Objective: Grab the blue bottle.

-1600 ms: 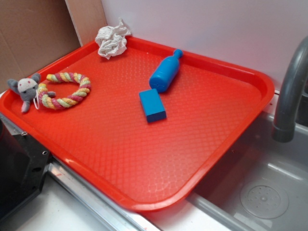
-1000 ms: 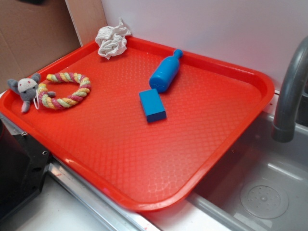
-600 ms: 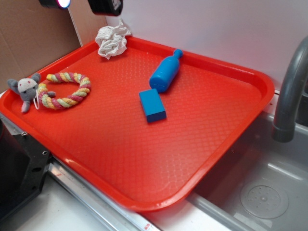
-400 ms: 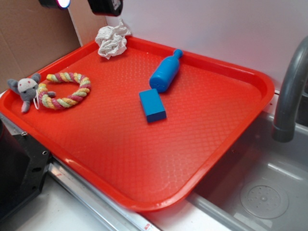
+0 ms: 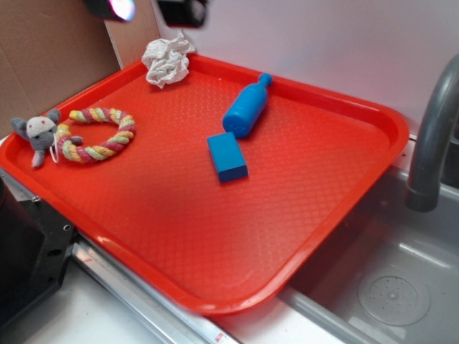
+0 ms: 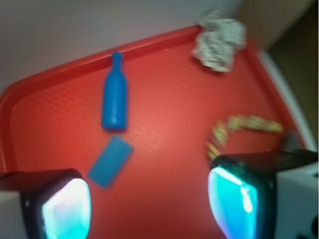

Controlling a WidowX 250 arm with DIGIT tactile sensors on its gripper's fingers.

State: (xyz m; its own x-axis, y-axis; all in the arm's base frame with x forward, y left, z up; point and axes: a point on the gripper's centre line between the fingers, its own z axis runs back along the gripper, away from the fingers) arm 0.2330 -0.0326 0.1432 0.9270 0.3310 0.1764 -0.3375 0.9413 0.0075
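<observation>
While the red tray (image 5: pixel 337 179) fills the counter, the gripper (image 6: pixel 149 204) hangs high above it, fingers (image 6: pixel 60 206) spread wide and holding nothing. Lying on its side near the tray's far rim, the blue bottle (image 5: pixel 246 107) sits just beside the blue block (image 5: pixel 227 157).

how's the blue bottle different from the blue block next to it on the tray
The smooth bright-blue plastic toy bottle is round-bodied with a narrow neck and cap; the flat blue rectangular block is boxy with square edges. The bottle is longer than the block. The bottle lies nearer the back rim of the red plastic tray, its cap toward that rim; the block lies nearer the tray's middle. Both are blue, lie flat close together, and are untouched.
</observation>
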